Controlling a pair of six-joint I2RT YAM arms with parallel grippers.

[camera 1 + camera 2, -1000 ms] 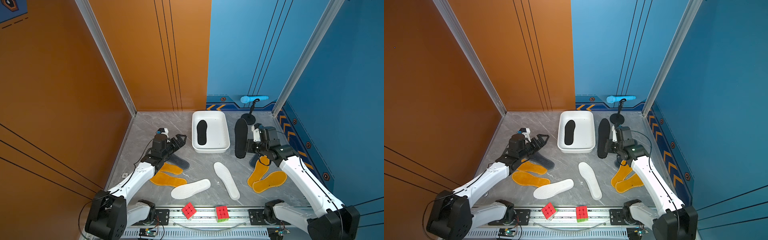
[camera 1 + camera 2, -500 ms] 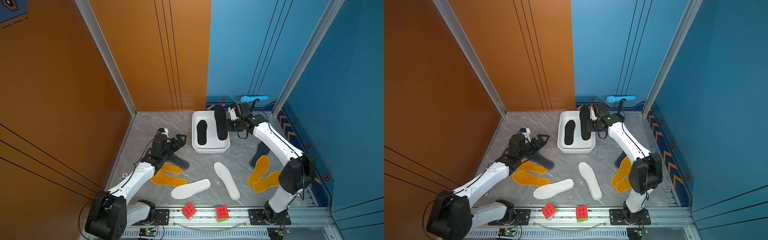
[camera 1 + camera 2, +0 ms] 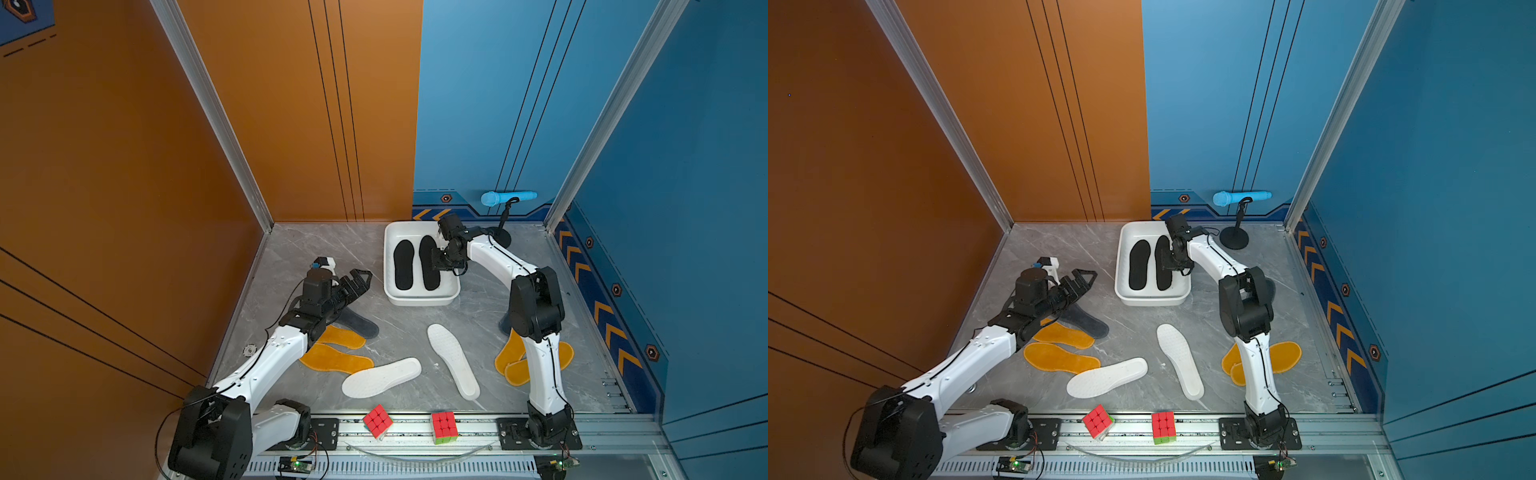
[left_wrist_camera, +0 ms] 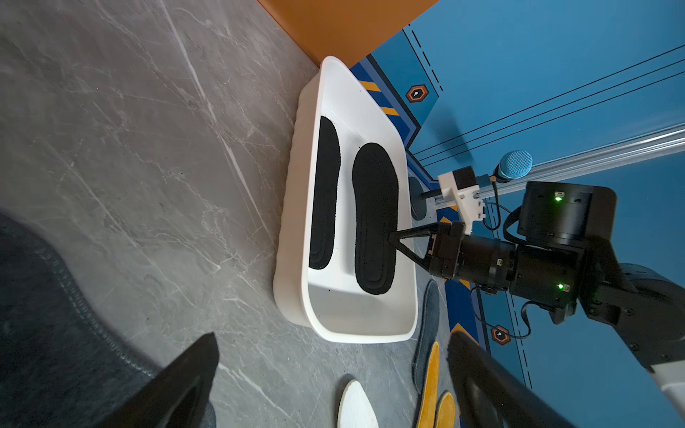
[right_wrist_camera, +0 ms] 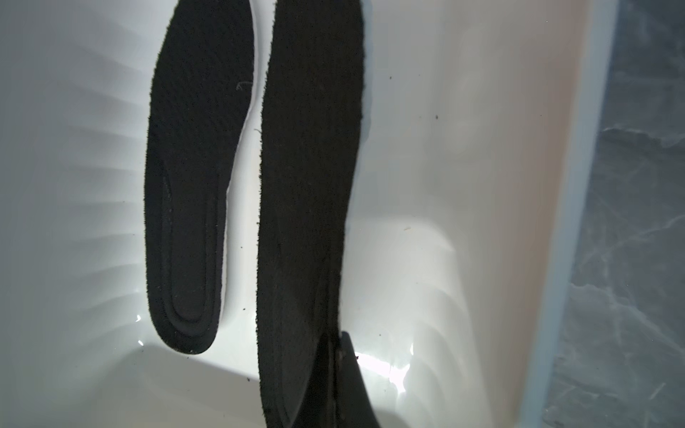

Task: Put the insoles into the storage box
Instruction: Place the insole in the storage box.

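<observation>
Right gripper (image 4: 393, 235) clamped on black insole (image 4: 374, 218) low inside storage box (image 3: 419, 300), left gripper (image 3: 357, 282) jaws apart over table; lifting out before letting go could drag insole back over rim.

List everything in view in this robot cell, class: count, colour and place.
storage box: 1, white, back of table
black insoles: 2, black, inside the storage box
dark grey insoles: 2, dark grey, one by each arm
orange-yellow insoles: 4, orange-yellow, two beside each arm
white insoles: 2, white, front middle of table
puzzle cubes: 2, multicoloured, front rail
microphone: 1, light blue, on black stand at back
left gripper: 1, black, jaws open
right gripper: 1, black, jaws shut on one black insole
</observation>
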